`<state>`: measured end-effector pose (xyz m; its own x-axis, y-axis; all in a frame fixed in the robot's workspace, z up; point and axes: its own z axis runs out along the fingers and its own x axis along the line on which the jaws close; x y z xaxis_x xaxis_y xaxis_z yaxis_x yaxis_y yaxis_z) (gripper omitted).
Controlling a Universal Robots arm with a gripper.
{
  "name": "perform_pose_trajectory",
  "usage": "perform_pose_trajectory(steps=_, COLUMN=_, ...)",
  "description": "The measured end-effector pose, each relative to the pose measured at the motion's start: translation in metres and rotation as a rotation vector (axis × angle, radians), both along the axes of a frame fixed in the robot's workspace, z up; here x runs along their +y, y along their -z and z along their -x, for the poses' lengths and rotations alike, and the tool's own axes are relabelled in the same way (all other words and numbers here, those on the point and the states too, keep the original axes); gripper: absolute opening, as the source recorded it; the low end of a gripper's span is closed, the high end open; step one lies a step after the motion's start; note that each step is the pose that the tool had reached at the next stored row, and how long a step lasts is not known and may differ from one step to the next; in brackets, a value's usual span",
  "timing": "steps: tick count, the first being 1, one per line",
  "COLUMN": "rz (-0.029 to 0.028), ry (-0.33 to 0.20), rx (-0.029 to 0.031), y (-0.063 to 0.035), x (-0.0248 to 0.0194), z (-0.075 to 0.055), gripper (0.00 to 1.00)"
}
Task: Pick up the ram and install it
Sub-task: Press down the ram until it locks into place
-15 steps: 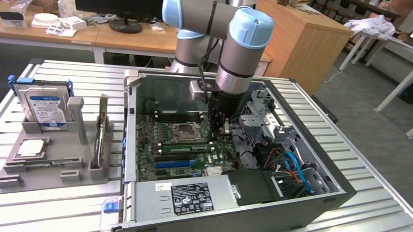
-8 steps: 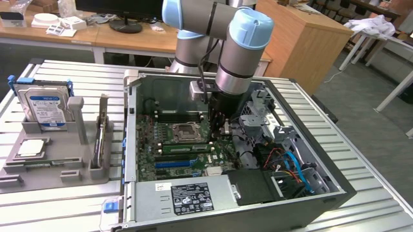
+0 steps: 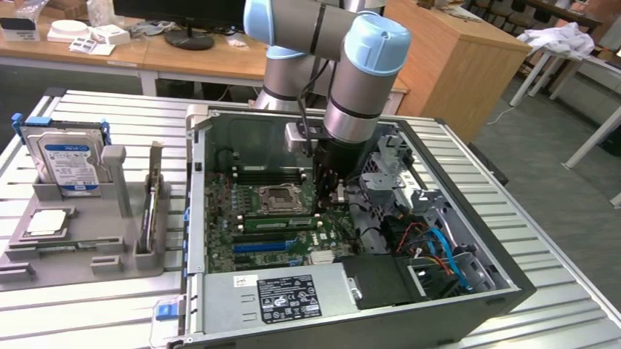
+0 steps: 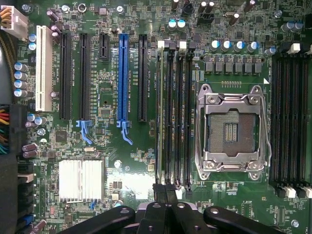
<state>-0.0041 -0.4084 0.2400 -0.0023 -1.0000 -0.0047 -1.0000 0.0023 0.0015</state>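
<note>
The ram [image 4: 160,117] is a long thin green stick, seen edge-on, standing in the memory slot furthest from the empty processor socket [image 4: 231,129]. In the exterior view the ram [image 3: 276,222] lies as a green strip just below that socket [image 3: 281,198]. My gripper [image 4: 165,195] is shut, its dark fingertips pressed together right at one end of the stick. In the exterior view the gripper [image 3: 330,203] points straight down into the open computer case [image 3: 485,291], close to the motherboard. Whether the fingertips touch the ram I cannot tell.
Beside the case on the exterior view's left, a grey holder [image 3: 87,243] carries a blue-labelled hard drive [image 3: 63,163] and a square silver chip [image 3: 46,222]. Inside the case are the power supply [image 3: 286,298], loose coloured cables [image 3: 437,251] and a drive cage [image 3: 398,163].
</note>
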Motion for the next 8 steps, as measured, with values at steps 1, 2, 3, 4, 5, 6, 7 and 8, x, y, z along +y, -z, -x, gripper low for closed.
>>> perform_pose_trajectory(steps=1, rz=0.0001, ry=0.000, rx=0.0001, y=0.0002, x=0.0000, z=0.0000, gripper=0.11)
perform_pose_trajectory(steps=2, rz=0.0000, ry=0.000, rx=0.0000, y=0.0005, x=0.0000, z=0.0000, gripper=0.11)
perform_pose_trajectory(steps=3, rz=0.0001, ry=0.000, rx=0.0001, y=0.0008, x=0.0000, z=0.0000, gripper=0.11)
perform_pose_trajectory(steps=4, rz=0.0002, ry=0.000, rx=0.0001, y=0.0009, x=0.0000, z=0.0000, gripper=0.11)
perform_pose_trajectory(steps=5, rz=0.0002, ry=0.000, rx=0.0001, y=0.0012, x=0.0000, z=0.0000, gripper=0.11)
perform_pose_trajectory(steps=6, rz=0.0001, ry=0.000, rx=0.0001, y=0.0015, x=0.0000, z=0.0000, gripper=0.11)
perform_pose_trajectory(steps=7, rz=0.0001, ry=0.000, rx=0.0001, y=0.0018, x=0.0000, z=0.0000, gripper=0.11)
perform_pose_trajectory(steps=8, rz=0.0001, ry=0.000, rx=0.0001, y=0.0021, x=0.0000, z=0.0000, gripper=0.11)
